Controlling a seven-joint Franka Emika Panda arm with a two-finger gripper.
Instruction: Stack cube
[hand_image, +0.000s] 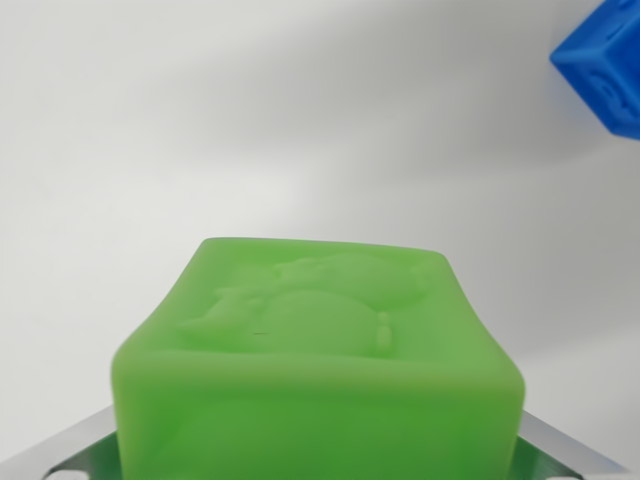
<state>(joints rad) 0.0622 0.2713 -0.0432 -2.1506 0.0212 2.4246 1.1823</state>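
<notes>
— Looking down from the wrist, what do you make out?

— A green cube (318, 365) fills the lower middle of the frame, very close to the lens and a bit blurred. Metal parts of the hand (318, 470) show at the lower left and lower right corners, one on each side of it.

— So the hand has it?

— I'd judge so: the cube sits right between those metal parts, and the white bench (200, 120) looks well behind it. But the contact itself is out of view, so how far the hand is open I can't tell.

— And the other block?

— A blue cube (605, 65) is cut off by the upper right corner of the frame, well apart from the green one.

— Which step is this, then?

— It looks like the carry, with the green cube up and the stack not yet made. The next move calls for shifting toward the upper right until the green cube hangs squarely over the blue one, then lowering with the faces lined up before letting go.

— Any writing or labels?

— None I can read. The green cube's top face has a raised moulded figure, maybe an animal, too soft to name. The blue one shows embossed marks, too little of them in frame.
</notes>
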